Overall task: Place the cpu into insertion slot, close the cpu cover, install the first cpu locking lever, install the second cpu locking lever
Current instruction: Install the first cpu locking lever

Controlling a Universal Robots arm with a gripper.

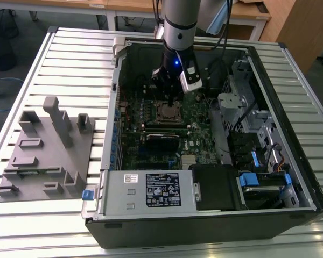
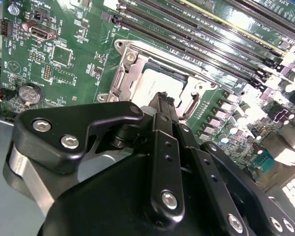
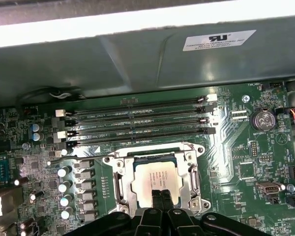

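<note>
Inside the open computer case (image 1: 269,215), at the upper middle of the exterior view, the arm reaches down and its claw (image 1: 169,102) hangs right over the insertion slot (image 1: 168,113) on the green board. In both wrist views the claw (image 3: 160,195) has its two fingers (image 2: 163,100) pressed together with nothing visible between them, the tips just above the near edge of the cpu (image 3: 153,179). The cpu (image 2: 155,88) already lies flat in the slot, its pale metal top showing through the window of the cpu cover (image 3: 119,179). That silver frame appears folded down around the chip, so the first two steps look done. A thin wire locking lever (image 3: 83,158) runs out past the socket corner beside the memory slots (image 3: 137,123), and a dark curved lever (image 2: 191,105) sits along another side of the socket. Whether either one is hooked under its catch I cannot tell, so the lever work reads as what is left. The case rests on a slatted table (image 1: 32,236), with a grey fixture block (image 1: 48,150) toward the exterior view's left.
</note>
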